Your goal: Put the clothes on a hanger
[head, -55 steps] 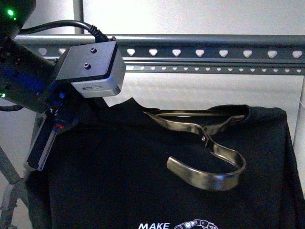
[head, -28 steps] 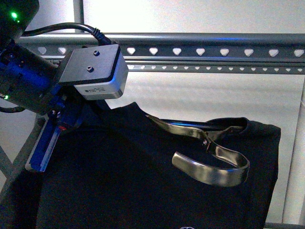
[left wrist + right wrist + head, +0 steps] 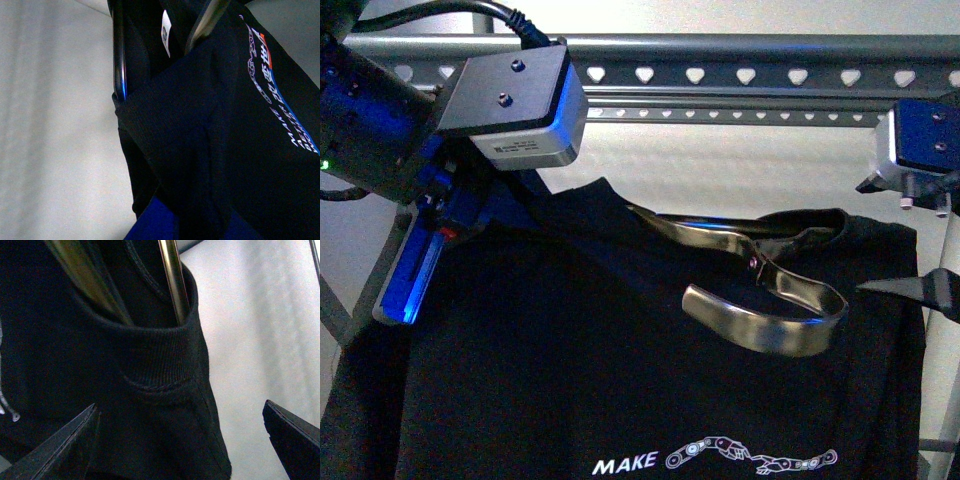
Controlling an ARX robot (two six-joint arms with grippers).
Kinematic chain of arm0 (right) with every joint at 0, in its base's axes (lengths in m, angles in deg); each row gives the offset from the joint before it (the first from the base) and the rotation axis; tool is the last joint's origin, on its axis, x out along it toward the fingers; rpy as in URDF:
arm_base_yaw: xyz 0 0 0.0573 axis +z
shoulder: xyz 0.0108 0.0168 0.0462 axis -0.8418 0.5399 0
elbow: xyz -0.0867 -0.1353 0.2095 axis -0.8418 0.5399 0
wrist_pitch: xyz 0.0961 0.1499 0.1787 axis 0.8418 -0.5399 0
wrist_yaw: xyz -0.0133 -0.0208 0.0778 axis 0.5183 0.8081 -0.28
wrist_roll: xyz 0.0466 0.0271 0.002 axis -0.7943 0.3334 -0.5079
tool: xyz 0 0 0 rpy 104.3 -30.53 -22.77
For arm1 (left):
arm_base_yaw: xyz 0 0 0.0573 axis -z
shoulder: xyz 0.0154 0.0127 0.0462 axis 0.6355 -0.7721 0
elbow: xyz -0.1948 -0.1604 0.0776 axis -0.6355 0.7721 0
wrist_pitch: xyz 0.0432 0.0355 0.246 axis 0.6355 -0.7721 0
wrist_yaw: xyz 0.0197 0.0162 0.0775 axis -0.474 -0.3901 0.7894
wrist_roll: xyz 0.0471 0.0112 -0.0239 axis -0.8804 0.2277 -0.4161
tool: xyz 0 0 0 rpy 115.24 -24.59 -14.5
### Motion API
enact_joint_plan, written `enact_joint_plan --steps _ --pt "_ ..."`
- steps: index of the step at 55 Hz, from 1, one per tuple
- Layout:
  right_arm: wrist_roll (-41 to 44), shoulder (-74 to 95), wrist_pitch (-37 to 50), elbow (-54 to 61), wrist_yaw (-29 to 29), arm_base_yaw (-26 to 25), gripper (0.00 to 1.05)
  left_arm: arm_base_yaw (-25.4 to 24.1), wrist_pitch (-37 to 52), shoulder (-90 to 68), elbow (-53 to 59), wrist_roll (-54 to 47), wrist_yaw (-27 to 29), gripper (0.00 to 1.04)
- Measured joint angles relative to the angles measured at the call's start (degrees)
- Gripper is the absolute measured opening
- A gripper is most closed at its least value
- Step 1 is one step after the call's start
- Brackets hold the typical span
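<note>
The black T-shirt (image 3: 580,370) hangs in front of me with its white "MAKE" print at the bottom of the front view. A shiny metal hanger (image 3: 760,300) sits in its neck opening, hook curling forward. My left gripper (image 3: 470,215) is shut on the shirt's left shoulder; in the left wrist view the cloth (image 3: 200,150) covers the jaws. My right gripper (image 3: 920,290) is open at the shirt's right shoulder. In the right wrist view its fingers (image 3: 290,432) stand wide apart around the collar (image 3: 155,360), with the hanger's bars (image 3: 172,280) inside the neck.
A grey perforated metal rail (image 3: 740,85) runs across the top behind the shirt. A grey post (image 3: 945,400) stands at the right edge. A pale wall lies behind.
My right gripper has come into view at the right shoulder. The shirt dipped, then rose, so the print shows again. The left gripper has lifted slightly, still holding the shirt.
</note>
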Motion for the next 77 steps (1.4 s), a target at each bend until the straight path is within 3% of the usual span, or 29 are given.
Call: enact_joint_plan --steps 5,16,25,35,44,55,67,68,69,71,74,76,77 --pt "-1.68 2.82 1.68 -1.73 1.2 0.68 0.94 0.0 0.0 0.0 0.0 0.0 -0.02 0.04" --pt "-5.07 6.34 5.75 -3.13 2.6 2.12 0.67 0.0 0.0 0.0 0.0 0.0 0.0 0.04" --pt "-5.95 5.92 6.82 -2.32 1.46 1.73 0.34 -0.02 0.0 0.0 0.0 0.0 -0.02 0.04" --pt "-5.09 4.35 7.28 0.44 -2.29 -0.61 0.13 0.0 0.04 0.0 0.0 0.63 -0.72 0.04" --pt "-4.55 1.68 6.56 4.59 -4.76 -3.37 0.09 0.24 0.33 0.07 -0.28 0.66 -0.94 0.28" --pt "-3.48 -0.42 1.2 10.82 -3.85 -6.82 0.08 0.09 0.35 0.17 -0.33 0.63 -0.87 0.55" --pt "-2.45 1.25 2.1 17.44 -2.38 -9.62 0.08 0.02 0.59 0.17 -0.26 0.7 -1.16 0.86" --pt "-2.47 1.44 2.71 17.79 -2.38 -9.84 0.08 -0.24 4.07 0.13 0.87 3.32 -3.32 0.9" --pt "-2.73 1.55 3.65 18.23 -2.38 -10.14 0.08 -0.59 13.55 0.13 3.8 9.7 -7.58 0.95" --pt "-3.78 1.57 5.2 18.8 -2.91 -10.45 0.08 -1.09 26.36 0.04 7.74 21.14 -10.34 1.0" --pt "-8.33 0.48 7.5 19.5 -4.55 -11.21 0.08 -2.12 52.28 -1.53 11.47 51.1 -5.57 0.98" --pt "-12.17 -1.49 7.56 19.98 -4.7 -11.63 0.08 -3.06 62.95 -1.86 10.99 66.69 -0.63 0.98" --pt "-14.71 -2.86 6.88 20.02 -5.07 -11.96 0.05 -3.78 64.17 -1.62 9.75 75.1 2.08 0.98"
